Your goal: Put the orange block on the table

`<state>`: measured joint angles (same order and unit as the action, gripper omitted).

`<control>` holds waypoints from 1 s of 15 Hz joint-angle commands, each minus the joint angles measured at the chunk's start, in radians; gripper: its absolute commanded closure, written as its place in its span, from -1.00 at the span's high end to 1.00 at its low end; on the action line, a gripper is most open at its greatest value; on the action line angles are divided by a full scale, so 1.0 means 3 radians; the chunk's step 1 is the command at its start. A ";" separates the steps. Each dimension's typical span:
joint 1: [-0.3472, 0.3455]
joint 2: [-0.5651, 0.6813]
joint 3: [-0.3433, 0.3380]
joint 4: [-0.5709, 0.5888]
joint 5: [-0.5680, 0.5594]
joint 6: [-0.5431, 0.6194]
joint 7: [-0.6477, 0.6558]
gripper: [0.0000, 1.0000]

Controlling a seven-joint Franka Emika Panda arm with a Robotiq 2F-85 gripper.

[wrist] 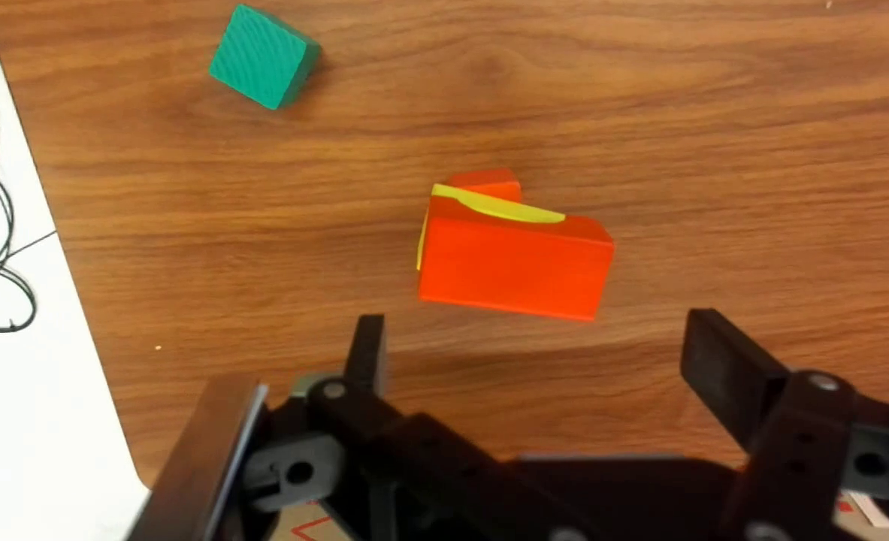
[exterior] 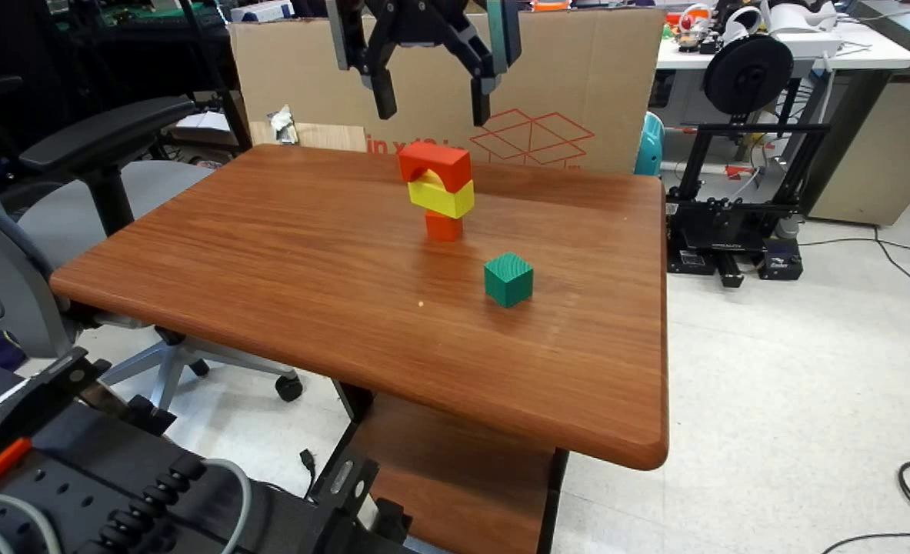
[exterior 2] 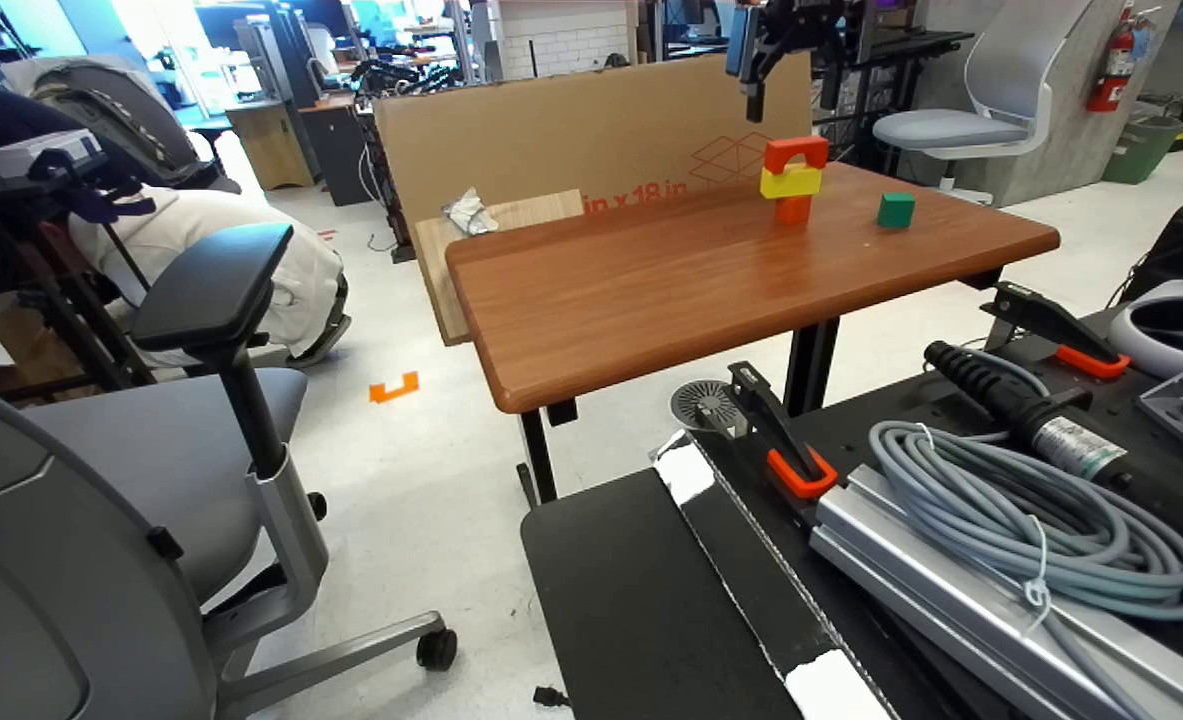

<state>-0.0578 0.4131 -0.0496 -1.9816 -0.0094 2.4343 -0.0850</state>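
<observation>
The orange block (exterior: 448,164) is orange-red with an arch cut in its underside. It lies on top of a yellow block (exterior: 447,200), which rests on a smaller orange block (exterior: 444,226) standing on the wood-grain table (exterior: 285,238). The stack shows in both exterior views, with the arched orange block (exterior 2: 796,152) uppermost. In the wrist view the top orange block (wrist: 515,263) hides most of the yellow block. My gripper (exterior: 432,111) is open and empty, held above the stack and not touching it. Its fingers (wrist: 538,323) are spread wider than the block in the wrist view.
A green cube (exterior: 508,280) stands on the table beside the stack, nearer its front edge; it also shows in the wrist view (wrist: 264,58). A large cardboard sheet (exterior: 578,77) stands behind the table's far edge. A grey chair (exterior: 124,200) stands beside the table.
</observation>
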 commanded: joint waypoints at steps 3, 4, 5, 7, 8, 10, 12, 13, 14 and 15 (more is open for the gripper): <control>-0.0040 0.0175 0.0036 0.0195 -0.0008 -0.0036 -0.0087 1.00; -0.0038 0.0199 0.0039 0.0211 -0.0017 -0.0065 -0.0101 1.00; -0.0040 0.0212 0.0044 0.0213 -0.0016 -0.0079 -0.0116 1.00; -0.0037 0.0233 0.0048 0.0213 -0.0017 -0.0118 -0.0130 1.00; -0.0035 0.0239 0.0051 0.0206 -0.0022 -0.0128 -0.0141 1.00; -0.0030 0.0252 0.0052 0.0201 -0.0033 -0.0139 -0.0148 1.00; -0.0026 0.0261 0.0046 0.0206 -0.0036 -0.0165 -0.0130 0.68; -0.0025 0.0263 0.0042 0.0214 -0.0034 -0.0189 -0.0116 0.47; -0.0029 0.0264 0.0044 0.0225 -0.0024 -0.0220 -0.0114 0.31; -0.0031 0.0265 0.0044 0.0236 -0.0016 -0.0242 -0.0108 0.16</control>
<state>-0.0578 0.4795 -0.0434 -1.9477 -0.0111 2.4096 -0.1134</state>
